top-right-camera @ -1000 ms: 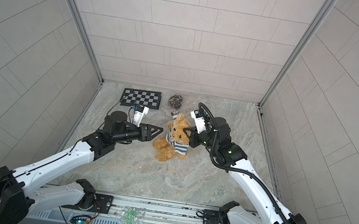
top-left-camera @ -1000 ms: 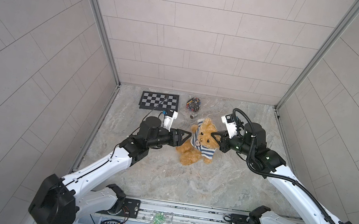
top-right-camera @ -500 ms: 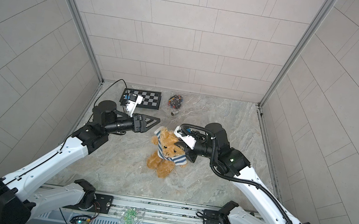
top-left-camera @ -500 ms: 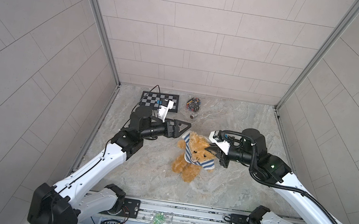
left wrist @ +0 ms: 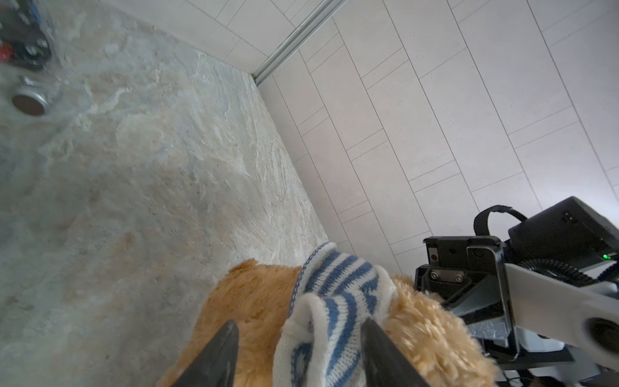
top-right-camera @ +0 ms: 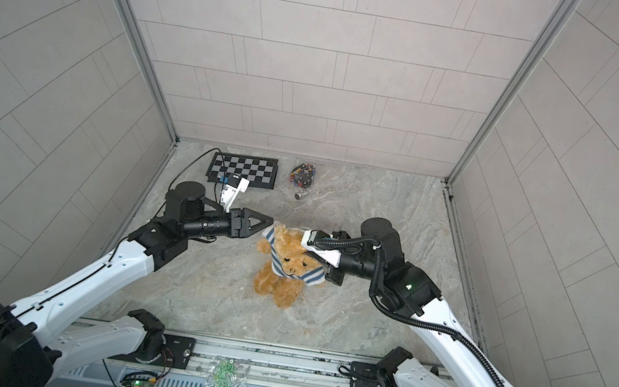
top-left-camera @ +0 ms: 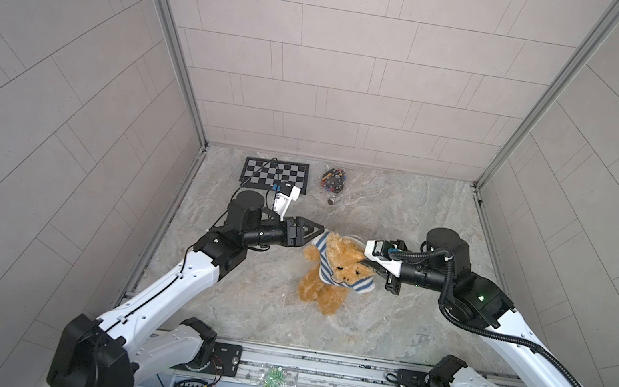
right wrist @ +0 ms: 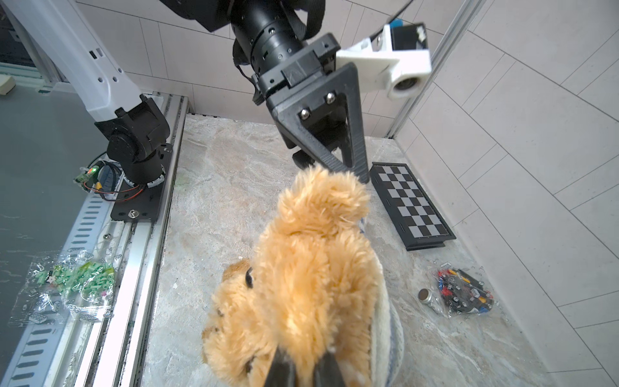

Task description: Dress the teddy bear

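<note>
Teddy bear is at mid-desk, upright, face toward the near edge, legs down. Whether the feet touch the desk cannot be told.

Near edge: rail carries both arm bases, with a clear bag of green pieces at it. Bare marble lies between rail and bear.

Striped shirt is bunched round the bear's neck and shoulders; belly and legs are uncovered.

Right gripper: both top views hide the tips behind its camera mount. The right wrist view shows the fingers nipped nearly together on fur at the side of the head.

Left gripper: side-on in both top views, tip at the shirt beside the head. Only the left wrist view shows the jaws half-wide, straddling a shirt fold and fur. Pinching or not: cannot tell.

Far edge, left half: chessboard, then bag of dark parts, with a small metal cap just beside it. The desk's right side is bare to the far right corner.
</note>
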Tool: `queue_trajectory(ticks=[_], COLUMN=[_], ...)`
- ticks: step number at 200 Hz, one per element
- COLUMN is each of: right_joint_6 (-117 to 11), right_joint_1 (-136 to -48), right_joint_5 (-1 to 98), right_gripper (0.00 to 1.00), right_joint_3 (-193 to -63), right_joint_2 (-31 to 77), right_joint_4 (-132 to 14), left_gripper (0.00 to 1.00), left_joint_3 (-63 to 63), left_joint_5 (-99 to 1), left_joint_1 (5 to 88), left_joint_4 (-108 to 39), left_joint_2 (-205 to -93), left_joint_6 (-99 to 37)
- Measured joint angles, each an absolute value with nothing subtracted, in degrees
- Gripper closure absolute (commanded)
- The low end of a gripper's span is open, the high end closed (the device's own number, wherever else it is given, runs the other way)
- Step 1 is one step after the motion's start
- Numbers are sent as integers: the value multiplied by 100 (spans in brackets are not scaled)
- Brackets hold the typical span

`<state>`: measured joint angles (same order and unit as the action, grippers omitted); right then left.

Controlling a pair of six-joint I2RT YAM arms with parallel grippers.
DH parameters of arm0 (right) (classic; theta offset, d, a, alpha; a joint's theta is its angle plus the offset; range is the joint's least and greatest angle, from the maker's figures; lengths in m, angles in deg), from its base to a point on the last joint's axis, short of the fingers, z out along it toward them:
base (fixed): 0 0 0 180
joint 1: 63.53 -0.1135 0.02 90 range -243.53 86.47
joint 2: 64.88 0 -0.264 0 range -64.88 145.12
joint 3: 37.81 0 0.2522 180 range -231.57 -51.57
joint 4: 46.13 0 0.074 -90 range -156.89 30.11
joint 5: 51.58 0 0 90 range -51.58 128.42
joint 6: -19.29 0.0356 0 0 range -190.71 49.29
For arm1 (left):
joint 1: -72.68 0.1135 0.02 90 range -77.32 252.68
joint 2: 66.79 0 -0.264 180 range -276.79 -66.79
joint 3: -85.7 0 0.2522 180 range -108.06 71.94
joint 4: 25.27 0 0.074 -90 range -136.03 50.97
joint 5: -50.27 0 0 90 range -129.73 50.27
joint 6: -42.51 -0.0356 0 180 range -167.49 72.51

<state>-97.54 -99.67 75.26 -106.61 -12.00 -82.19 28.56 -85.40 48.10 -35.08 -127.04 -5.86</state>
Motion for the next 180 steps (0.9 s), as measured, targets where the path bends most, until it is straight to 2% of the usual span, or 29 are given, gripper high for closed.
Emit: queue_trajectory(ticks=[27, 58, 80, 180], right_joint_6=[-9813, -9900, -9970, -10244], right_joint_1=[-10013, -10050, -10087, -10367], right_joint_5=[7555, 7546, 7500, 7135], right_gripper=[100, 100, 100, 100], right_joint_3=[-10661, -10672, -10681, -10683], right_joint_2=[-1198, -1174, -1172, -1629], right_joint_4=[-8189, -8213, -8246, -8303], left_gripper=[54, 76, 100, 100], left_joint_3=[2922, 2924, 2941, 3569], left_joint_5=[-8595, -8615, -8621, -7998], left_joint_1=[4651, 4483, 4452, 4542], left_joint_4=[-3488, -3379, -3318, -3554], left_joint_2=[-12688, -12688, -12688, -13075], left_joint_6=[-523, -462, -460, -613])
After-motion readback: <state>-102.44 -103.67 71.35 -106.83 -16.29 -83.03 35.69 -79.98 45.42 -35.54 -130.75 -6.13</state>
